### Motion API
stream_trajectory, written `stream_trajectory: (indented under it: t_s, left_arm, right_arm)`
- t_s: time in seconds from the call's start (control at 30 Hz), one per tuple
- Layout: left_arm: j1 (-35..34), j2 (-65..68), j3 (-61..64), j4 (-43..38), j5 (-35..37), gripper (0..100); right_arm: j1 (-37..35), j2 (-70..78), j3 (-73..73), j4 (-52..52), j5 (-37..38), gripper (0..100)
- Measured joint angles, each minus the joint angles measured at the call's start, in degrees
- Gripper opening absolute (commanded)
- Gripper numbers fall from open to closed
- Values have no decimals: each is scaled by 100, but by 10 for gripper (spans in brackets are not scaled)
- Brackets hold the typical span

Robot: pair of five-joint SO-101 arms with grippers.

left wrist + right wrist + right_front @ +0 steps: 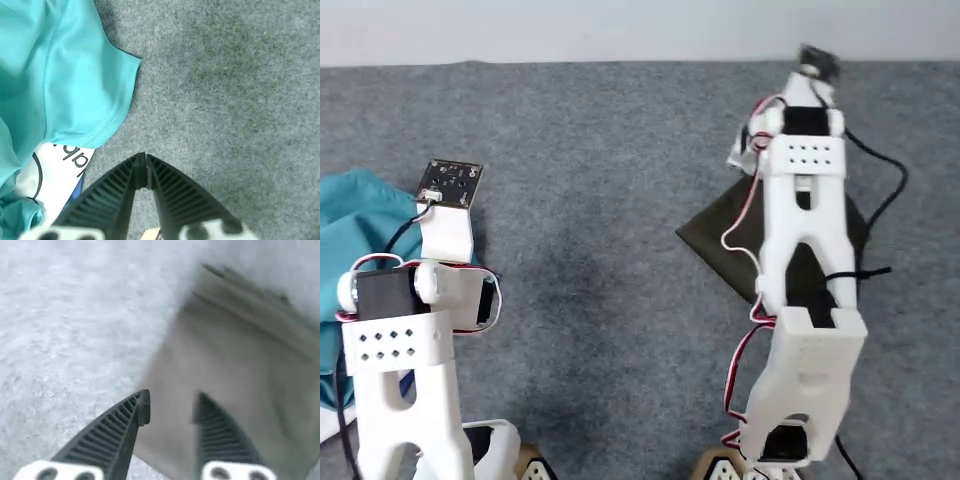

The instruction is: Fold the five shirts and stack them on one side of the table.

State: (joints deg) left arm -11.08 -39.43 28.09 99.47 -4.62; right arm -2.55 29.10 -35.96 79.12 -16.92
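the table [600,200] runs across the whole frame in the high view. a loose shirt [360,215] lies at the middle left edge, and the left arm [405,340] stands in the lower left corner, partly over it. in the left wrist view the left gripper [145,159] sits over bare table just beside that shirt's hem, and another garment [55,170] lies under the shirt. a folded shirt [720,235] lies right of centre, well apart from the loose one, with the right arm [807,250] stretched over it from the lower right. the right gripper [170,407] hangs above the folded shirt's edge.
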Motion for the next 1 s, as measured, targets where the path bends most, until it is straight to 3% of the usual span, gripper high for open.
stream_trajectory:
  t_s: [0.27, 0.47, 0.77, 1.0]
  left_arm:
    - [0, 0, 0, 0, 0, 5]
    - [0, 0, 176, 0, 0, 5]
    - [0, 0, 255, 0, 0, 5]
    - [0, 0, 255, 0, 0, 5]
  right_arm:
    - [422, 360, -70, -976, 1319, 25]
    - [818, 1046, -70, -1477, 1433, 28]
    - [598, 2066, -70, -2725, 2013, 25]
    - [501, 2075, -519, -2787, 2084, 25]
